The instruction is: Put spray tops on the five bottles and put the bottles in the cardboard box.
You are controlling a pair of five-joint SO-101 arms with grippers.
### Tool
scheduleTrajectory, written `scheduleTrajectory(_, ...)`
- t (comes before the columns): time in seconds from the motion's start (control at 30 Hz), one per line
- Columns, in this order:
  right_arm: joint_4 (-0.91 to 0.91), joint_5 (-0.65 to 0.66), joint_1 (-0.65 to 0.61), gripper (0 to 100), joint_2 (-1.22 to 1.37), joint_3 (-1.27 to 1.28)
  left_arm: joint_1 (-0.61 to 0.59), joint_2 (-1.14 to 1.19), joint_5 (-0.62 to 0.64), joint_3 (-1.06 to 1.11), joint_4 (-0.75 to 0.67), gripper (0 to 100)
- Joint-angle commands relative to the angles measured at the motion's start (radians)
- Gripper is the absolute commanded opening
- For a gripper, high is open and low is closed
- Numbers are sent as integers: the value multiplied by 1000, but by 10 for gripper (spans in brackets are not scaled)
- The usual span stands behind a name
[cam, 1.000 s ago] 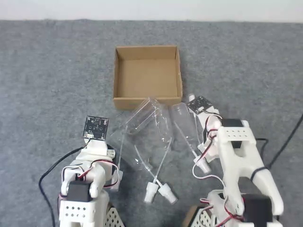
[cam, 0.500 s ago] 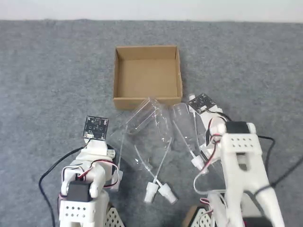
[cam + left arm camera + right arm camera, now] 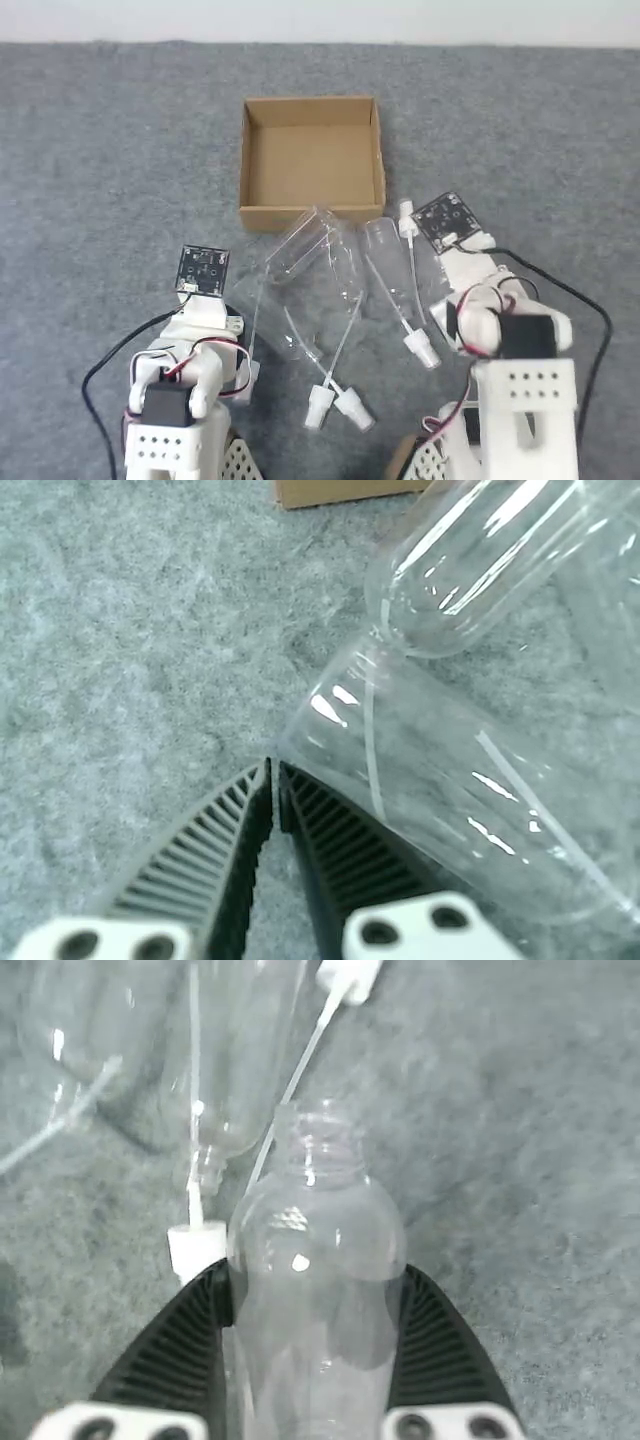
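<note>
**One clear bottle [image 3: 315, 1230] clamped in the right gripper [image 3: 315, 1282]**

On my right wrist feed, the two jaws press against either side of the clear bottle's body. Its open threaded neck points away from the wrist, and it carries no top. Just past the left jaw a white spray top [image 3: 195, 1247] lies on the grey carpet [image 3: 520, 1110]. Its thin tube runs toward the neck of a second bottle [image 3: 235, 1080] lying on its side; I cannot tell whether the tube goes inside.

On my left wrist feed, the left gripper [image 3: 272, 772] has its jaws closed against each other with nothing between them. The tips sit just beside the wall of a lying bottle [image 3: 450, 800]. An upper bottle [image 3: 480, 560] rests against that one, on the side nearer the box.

From the high camera, the cardboard box [image 3: 310, 215] stands open at the far middle of the carpet. The bottles lie outside it, as a heap of bottles [image 3: 320, 260] just in front of its near wall, between my two arms. A pair of spray tops [image 3: 335, 406] lies side by side nearer the arm bases, their tubes reaching up into the heap. The left arm [image 3: 185, 385] sits to one side of them and the right arm [image 3: 510, 370] to the other.
</note>
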Motion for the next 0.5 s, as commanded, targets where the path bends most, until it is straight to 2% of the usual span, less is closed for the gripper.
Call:
scheduleTrajectory(0.0, 2, -58, -8, 31, -76, -57, 0, -21, 2, -16, -3, 14)
scheduleTrajectory(0.47, -133, -226, -10, 31, -272, -54, 0, -21, 2, -16, -3, 14)
